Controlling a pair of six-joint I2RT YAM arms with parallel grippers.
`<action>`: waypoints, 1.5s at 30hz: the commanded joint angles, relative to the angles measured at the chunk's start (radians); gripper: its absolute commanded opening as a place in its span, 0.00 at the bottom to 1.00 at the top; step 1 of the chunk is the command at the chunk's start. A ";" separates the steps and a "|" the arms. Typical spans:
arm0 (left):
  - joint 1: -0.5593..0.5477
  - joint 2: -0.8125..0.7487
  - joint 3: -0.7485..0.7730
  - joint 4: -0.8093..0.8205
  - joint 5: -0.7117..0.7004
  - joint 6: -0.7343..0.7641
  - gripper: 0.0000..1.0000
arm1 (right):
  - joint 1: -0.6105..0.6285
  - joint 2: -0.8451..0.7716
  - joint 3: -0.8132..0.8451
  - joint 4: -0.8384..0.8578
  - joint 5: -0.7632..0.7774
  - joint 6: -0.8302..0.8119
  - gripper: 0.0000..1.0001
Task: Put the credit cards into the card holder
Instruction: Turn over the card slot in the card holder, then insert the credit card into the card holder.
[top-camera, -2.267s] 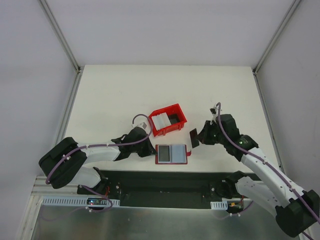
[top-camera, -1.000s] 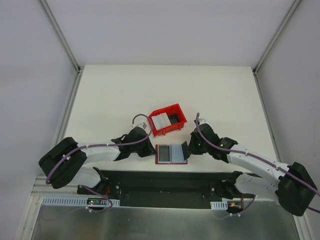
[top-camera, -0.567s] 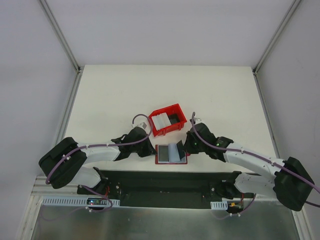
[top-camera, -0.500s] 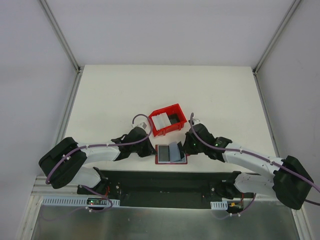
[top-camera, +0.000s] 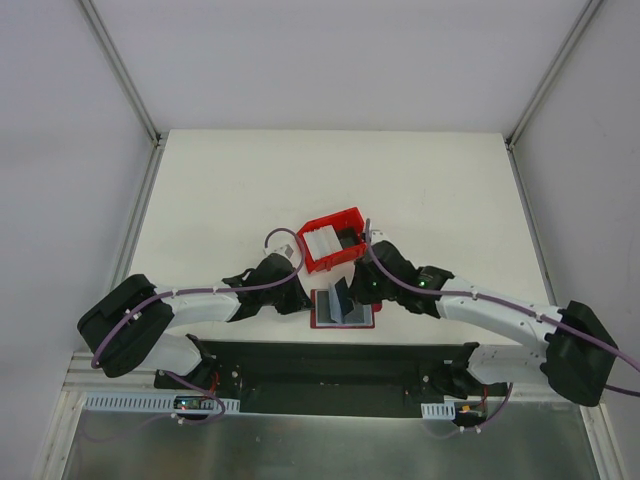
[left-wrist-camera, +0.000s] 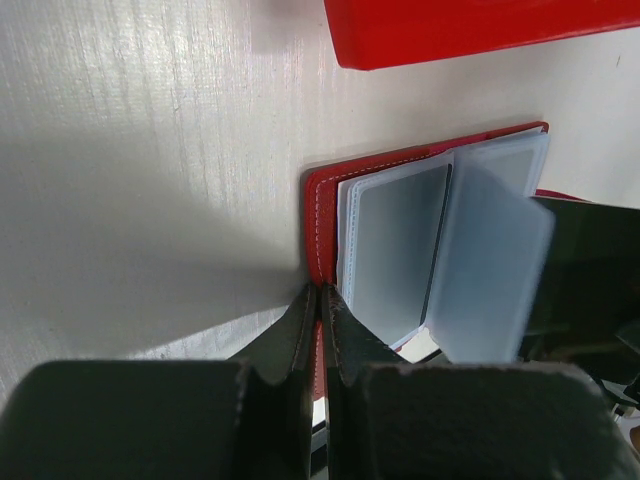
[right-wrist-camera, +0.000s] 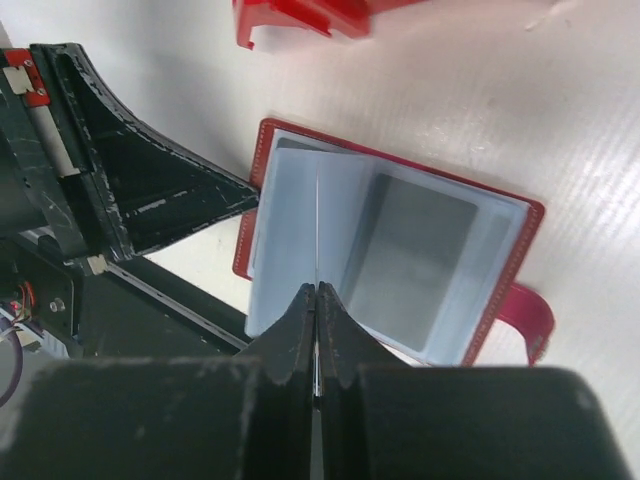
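Note:
The card holder (top-camera: 322, 310) lies open near the table's front edge, a red wallet with pale blue-grey pockets (right-wrist-camera: 420, 260) and a red tab (right-wrist-camera: 532, 318). My left gripper (top-camera: 303, 298) is shut on its red left edge (left-wrist-camera: 318, 200). My right gripper (top-camera: 352, 290) hangs over the wallet's middle, shut on a thin credit card (right-wrist-camera: 317, 220) seen edge-on. The card stands upright among the pockets, with a pale pocket page (left-wrist-camera: 490, 265) raised beside it. More whitish credit cards (top-camera: 320, 242) stand in the red bin.
The open-topped red bin (top-camera: 352, 222) sits just behind the wallet, close to both grippers. A black base plate (top-camera: 320, 365) runs along the table's near edge right in front of the wallet. White table spreads behind and to both sides.
My right arm has swung left with the card, from the wallet's right side to over its middle. A pocket page has lifted. The left gripper has stayed on the wallet's edge.

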 joint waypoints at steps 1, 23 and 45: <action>0.010 0.028 -0.021 -0.114 -0.015 0.027 0.00 | 0.023 0.082 0.061 0.054 -0.036 0.006 0.00; 0.010 0.031 -0.033 -0.114 -0.021 0.013 0.00 | -0.041 -0.001 -0.253 0.434 -0.036 0.210 0.00; 0.012 0.048 -0.027 -0.114 -0.020 0.007 0.00 | -0.049 -0.016 -0.445 0.574 -0.031 0.337 0.00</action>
